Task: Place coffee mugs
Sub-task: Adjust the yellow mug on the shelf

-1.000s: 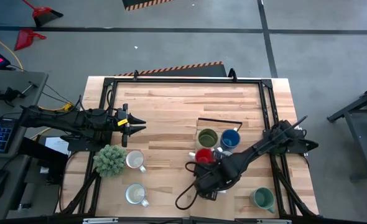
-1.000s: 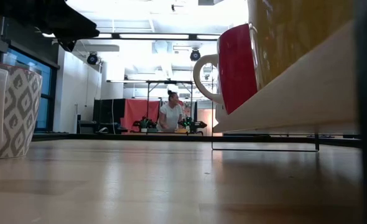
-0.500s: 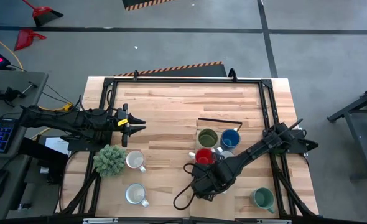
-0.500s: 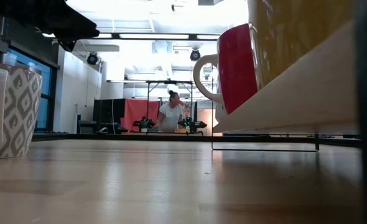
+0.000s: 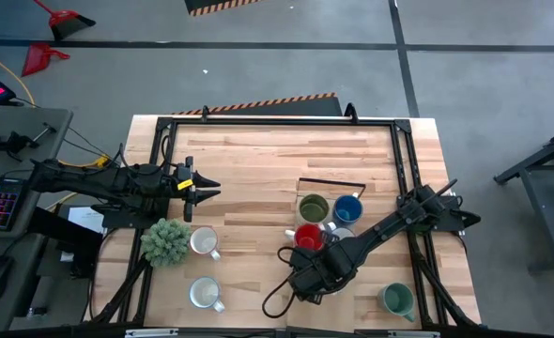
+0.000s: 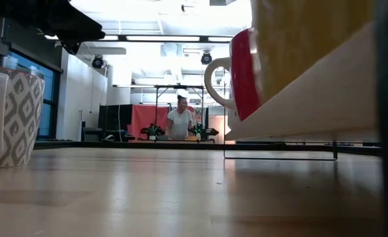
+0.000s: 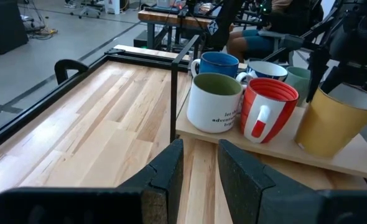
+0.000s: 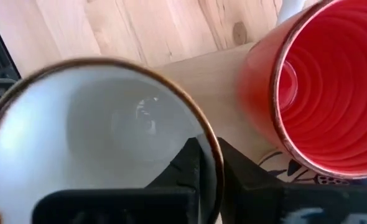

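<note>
The right gripper [image 8: 209, 163], clamped across the rim of a yellow mug [image 7: 336, 119], holds it upright just beside the red mug [image 7: 267, 109] on the tray [image 7: 283, 147].

Five mugs [image 7: 267, 111] on a wooden board [image 7: 333, 158], beyond the left pincer [image 7: 199, 163].

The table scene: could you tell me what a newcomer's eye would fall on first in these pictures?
The red mug, among bright mugs on the raised wooden board right of the table's centre, draws the eye. Next to it, the right claw pinches the yellow mug by its rim. A bushy green plant stands at the table's left, near the waiting left claw.
</note>
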Robot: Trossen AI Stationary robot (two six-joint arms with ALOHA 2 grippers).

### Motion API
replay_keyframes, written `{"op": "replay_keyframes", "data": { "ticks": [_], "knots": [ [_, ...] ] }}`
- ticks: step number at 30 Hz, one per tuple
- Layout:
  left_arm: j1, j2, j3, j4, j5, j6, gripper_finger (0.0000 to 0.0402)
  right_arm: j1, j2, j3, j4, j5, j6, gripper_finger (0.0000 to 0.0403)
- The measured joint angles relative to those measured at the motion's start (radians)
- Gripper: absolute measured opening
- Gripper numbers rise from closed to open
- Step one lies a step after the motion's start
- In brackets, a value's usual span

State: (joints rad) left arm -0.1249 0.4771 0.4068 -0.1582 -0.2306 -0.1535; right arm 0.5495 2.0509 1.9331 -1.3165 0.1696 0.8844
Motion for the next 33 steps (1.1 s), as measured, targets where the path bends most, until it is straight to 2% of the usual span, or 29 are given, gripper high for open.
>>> {"op": "replay_keyframes", "data": {
  "ticks": [28, 33],
  "knots": [
    [0.0, 0.0, 0.0, 0.0, 0.019, 0.0, 0.0087, -0.001, -0.002, 0.001, -0.043, 0.045, 0.027, 0.0006],
    [0.0, 0.0, 0.0, 0.0, 0.019, 0.0, 0.0087, -0.002, 0.001, 0.0, -0.057, 0.04, 0.026, 0.0031]
  ]
}}
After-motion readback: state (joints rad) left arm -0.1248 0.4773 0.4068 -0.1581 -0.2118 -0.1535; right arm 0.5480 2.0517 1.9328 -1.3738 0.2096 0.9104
